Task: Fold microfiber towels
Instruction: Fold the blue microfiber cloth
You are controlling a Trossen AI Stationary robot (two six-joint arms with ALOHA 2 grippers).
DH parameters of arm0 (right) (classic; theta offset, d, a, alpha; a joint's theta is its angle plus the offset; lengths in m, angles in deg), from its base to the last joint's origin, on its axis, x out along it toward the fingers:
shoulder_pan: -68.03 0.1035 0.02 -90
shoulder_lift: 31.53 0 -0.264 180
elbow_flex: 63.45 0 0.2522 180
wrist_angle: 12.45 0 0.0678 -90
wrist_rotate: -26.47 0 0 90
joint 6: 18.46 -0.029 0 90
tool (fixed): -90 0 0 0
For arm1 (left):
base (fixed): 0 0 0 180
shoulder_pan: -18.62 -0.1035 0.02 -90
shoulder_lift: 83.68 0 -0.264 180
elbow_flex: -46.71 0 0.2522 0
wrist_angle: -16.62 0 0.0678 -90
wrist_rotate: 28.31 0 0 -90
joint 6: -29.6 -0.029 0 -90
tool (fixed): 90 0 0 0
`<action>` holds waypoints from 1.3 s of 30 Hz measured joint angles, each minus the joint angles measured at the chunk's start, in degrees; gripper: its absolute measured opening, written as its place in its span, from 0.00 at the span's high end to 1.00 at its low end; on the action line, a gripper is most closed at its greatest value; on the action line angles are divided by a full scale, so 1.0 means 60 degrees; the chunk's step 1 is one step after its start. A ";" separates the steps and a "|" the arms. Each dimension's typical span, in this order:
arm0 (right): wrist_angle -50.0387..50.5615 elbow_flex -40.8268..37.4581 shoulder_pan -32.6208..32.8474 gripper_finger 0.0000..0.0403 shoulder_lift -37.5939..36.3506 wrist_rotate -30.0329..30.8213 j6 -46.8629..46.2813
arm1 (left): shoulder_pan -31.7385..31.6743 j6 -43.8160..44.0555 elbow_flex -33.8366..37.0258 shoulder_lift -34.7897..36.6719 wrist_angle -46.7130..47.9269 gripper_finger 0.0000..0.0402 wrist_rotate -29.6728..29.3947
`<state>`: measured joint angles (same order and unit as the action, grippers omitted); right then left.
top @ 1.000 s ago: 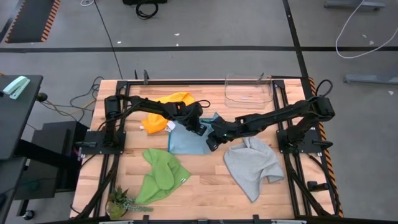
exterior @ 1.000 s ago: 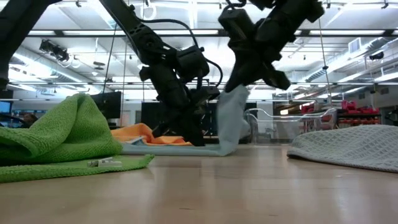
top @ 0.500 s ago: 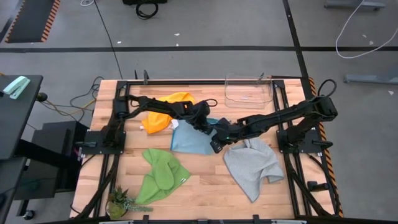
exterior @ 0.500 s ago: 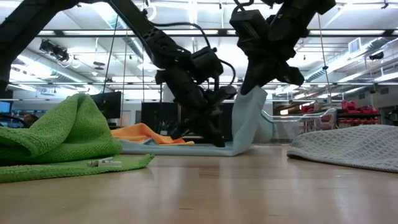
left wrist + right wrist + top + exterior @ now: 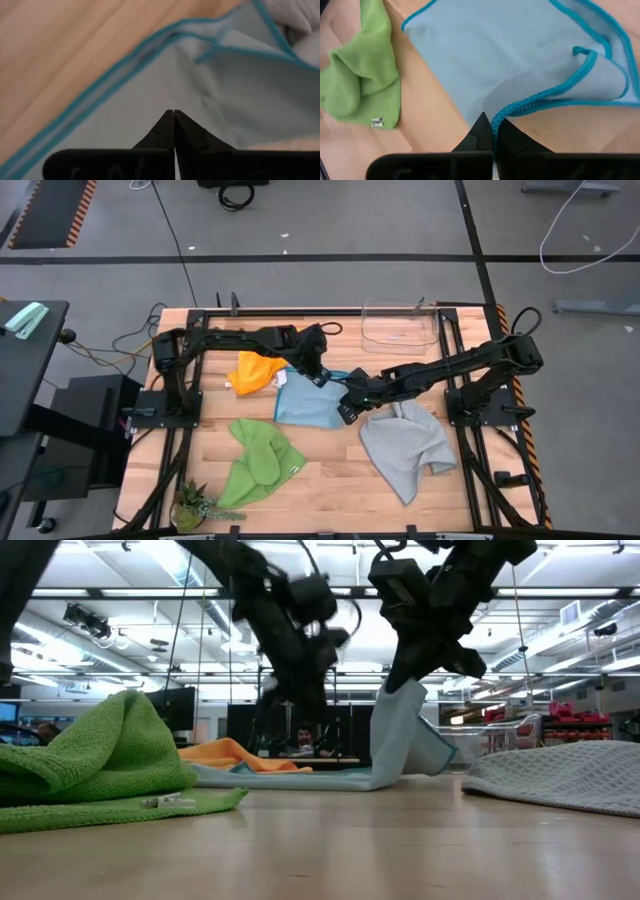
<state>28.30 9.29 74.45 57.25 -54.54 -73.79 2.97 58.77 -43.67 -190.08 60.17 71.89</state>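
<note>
The light blue towel lies mid-table, its right edge raised by my right gripper, which is shut on it. My left gripper hangs shut and empty above the towel's far part; the low view shows this left gripper clear of the cloth. The orange towel lies crumpled at the far left. The green towel lies bunched near the front, and the grey towel lies at the right. My right gripper pinches the light blue towel's teal-hemmed edge between its two fingers, coming from above at a slant from the table's right. The raised part hangs below the fingers, slack, while the rest of the towel lies flat on the table.
A clear plastic container stands at the far right. A small plant sits at the near left corner. Bare wood shows along the front between the green and grey towels.
My left gripper has risen off the light blue towel and gone a little toward the far edge, staying shut; the towel stayed on the table. My right gripper has kept the towel's edge lifted in about the same place.
</note>
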 joint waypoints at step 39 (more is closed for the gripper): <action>-0.2100 0.2834 -0.1631 1.00 0.3175 -0.3566 0.3226 | 0.1050 0.2424 0.3555 0.5073 0.1660 0.96 -0.1279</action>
<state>15.70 26.29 64.66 76.30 -75.93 -54.44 9.27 73.32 -22.34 -159.64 70.13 64.22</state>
